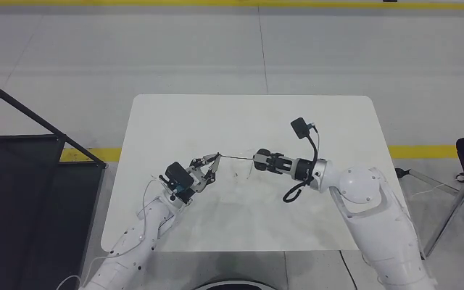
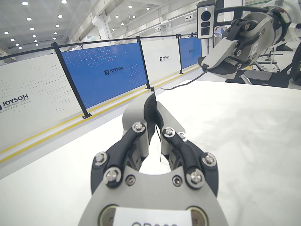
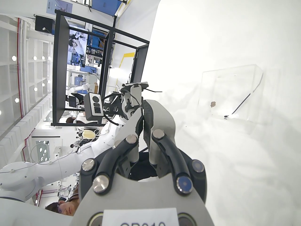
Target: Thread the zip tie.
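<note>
Over the flat white rectangular table (image 1: 326,130), the top view gives me both arms meeting near the middle, with the thin black plastic zip tie (image 1: 235,157) drawn as a nearly straight line between them. The left gripper (image 1: 215,157) pinches one end and the right gripper (image 1: 257,159) the other, the two tips facing each other and near together. Through the left wrist view I see the left gripper (image 2: 152,99) closed, its ribbed black pads (image 2: 148,111) pressed together on the zip tie (image 2: 178,86). A short tail hangs down between the fingers, while the rest curves away above the table (image 2: 235,130) to the tip of the right gripper (image 2: 205,66), which is clamped on it. Through the right wrist view the right gripper (image 3: 144,105) is likewise closed. The left gripper (image 3: 135,86) sits just beyond its tip, a short end of the zip tie (image 3: 154,91) sticking out sideways from it. Well apart from both, a clear plastic box (image 3: 235,68) rests on the table (image 3: 211,24) with a second thin black strip (image 3: 243,102) leaning inside it.
</note>
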